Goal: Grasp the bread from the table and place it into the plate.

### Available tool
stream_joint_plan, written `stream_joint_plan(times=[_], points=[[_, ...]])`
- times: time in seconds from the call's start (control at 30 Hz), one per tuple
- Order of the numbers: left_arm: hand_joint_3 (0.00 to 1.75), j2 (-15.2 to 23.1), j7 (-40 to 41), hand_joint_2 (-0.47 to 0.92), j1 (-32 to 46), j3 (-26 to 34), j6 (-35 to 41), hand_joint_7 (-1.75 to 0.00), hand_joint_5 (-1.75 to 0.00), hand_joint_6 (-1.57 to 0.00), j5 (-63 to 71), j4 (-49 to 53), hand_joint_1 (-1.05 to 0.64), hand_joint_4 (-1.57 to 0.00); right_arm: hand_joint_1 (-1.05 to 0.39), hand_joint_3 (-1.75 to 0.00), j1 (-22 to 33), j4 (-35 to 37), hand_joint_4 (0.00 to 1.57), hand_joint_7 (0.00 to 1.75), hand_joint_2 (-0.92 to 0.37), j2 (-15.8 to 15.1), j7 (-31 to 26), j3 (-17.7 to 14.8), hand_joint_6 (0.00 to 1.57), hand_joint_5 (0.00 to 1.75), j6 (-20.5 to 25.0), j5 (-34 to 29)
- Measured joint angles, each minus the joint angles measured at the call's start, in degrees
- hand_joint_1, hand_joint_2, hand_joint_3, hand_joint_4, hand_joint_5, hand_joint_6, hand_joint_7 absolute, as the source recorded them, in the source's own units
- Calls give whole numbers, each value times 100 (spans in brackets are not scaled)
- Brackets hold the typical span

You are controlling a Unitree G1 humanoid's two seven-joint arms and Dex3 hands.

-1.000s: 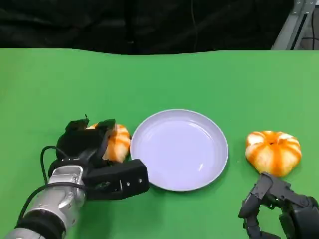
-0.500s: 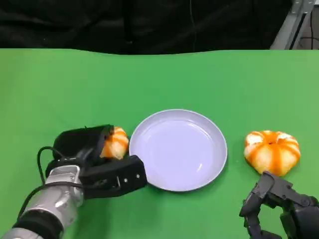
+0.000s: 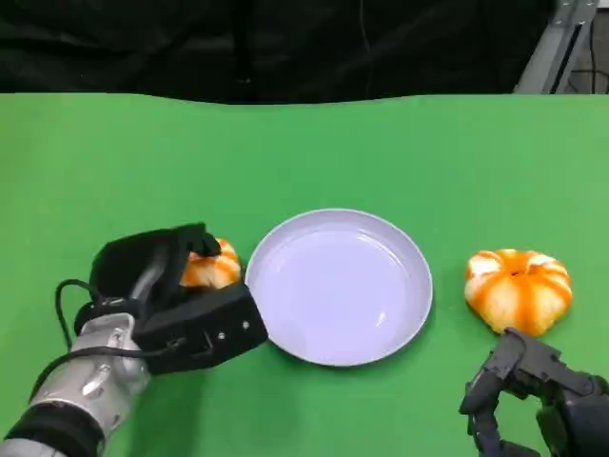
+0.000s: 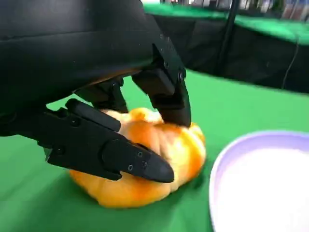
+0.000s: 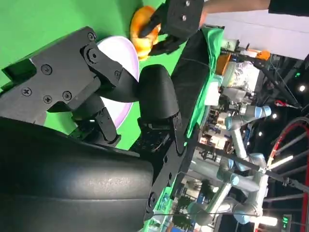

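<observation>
The bread (image 3: 213,269), a round orange-and-white bun, lies on the green table just left of the white plate (image 3: 338,286). My left hand (image 3: 157,278) covers it from above and the left. In the left wrist view a fingertip presses on top of the bread (image 4: 145,166) and another black finger (image 4: 116,154) lies across its near side, with the plate (image 4: 260,188) rim beside it. A second bread (image 3: 519,288) sits to the right of the plate. My right hand (image 3: 533,405) rests at the table's front right, just short of that bun, holding nothing, fingers bent and apart.
The green table (image 3: 304,152) runs back to a dark backdrop. A metal frame (image 3: 561,43) stands at the far right corner. The right wrist view looks past my right hand's fingers (image 5: 104,67) to the plate (image 5: 119,50).
My left hand has stayed low over the bread and its fingers have closed around it, hiding more of the bun. The right hand has not moved.
</observation>
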Motion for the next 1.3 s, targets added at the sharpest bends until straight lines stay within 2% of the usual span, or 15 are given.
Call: stream_joint_plan(times=[0.17, 0.33, 0.47, 0.53, 0.63, 1.03, 1.3], points=[[20, 140, 52, 86, -2, 103, 25, -175, -175, -59, -1, -217, 2, -74, -11, -116, -24, 53, 83, 157, -55, -63, 60, -36, 74, 175, -42, 31], [22, 165, 52, 85, -1, 119, 26, -175, -175, -59, 3, -384, 1, -76, -12, -115, -44, 90, 83, 157, -55, -76, 85, -59, 74, 175, -105, 44], [25, 184, 51, 84, 1, 123, 82, -175, -175, -59, 40, -884, 0, -75, -12, -114, -38, 89, 83, 157, -55, -75, 85, -70, 75, 175, -104, 44], [62, 175, 42, 67, 7, 123, 102, -175, -175, -60, 40, -1148, -1, -72, -11, -114, -32, 89, 83, 157, -55, -75, 85, -79, 74, 175, -103, 44], [76, 106, -100, 58, 15, 115, 107, -175, -175, -61, 33, -1736, -1, -71, -11, -114, -35, 90, 83, 157, -55, -75, 84, -89, 74, 175, -106, 42], [80, -279, -515, 59, 17, -181, 26, -175, -175, -64, 191, -2486, -2, -71, -11, -114, -33, 90, 82, 157, -56, -43, 78, -81, 74, 175, -105, 1], [80, -298, -565, 59, 19, -178, 25, -175, -175, -64, 205, -2545, -2, -71, -11, -114, -31, 90, 82, 156, -56, -29, 77, -82, 74, 175, -105, 0]])
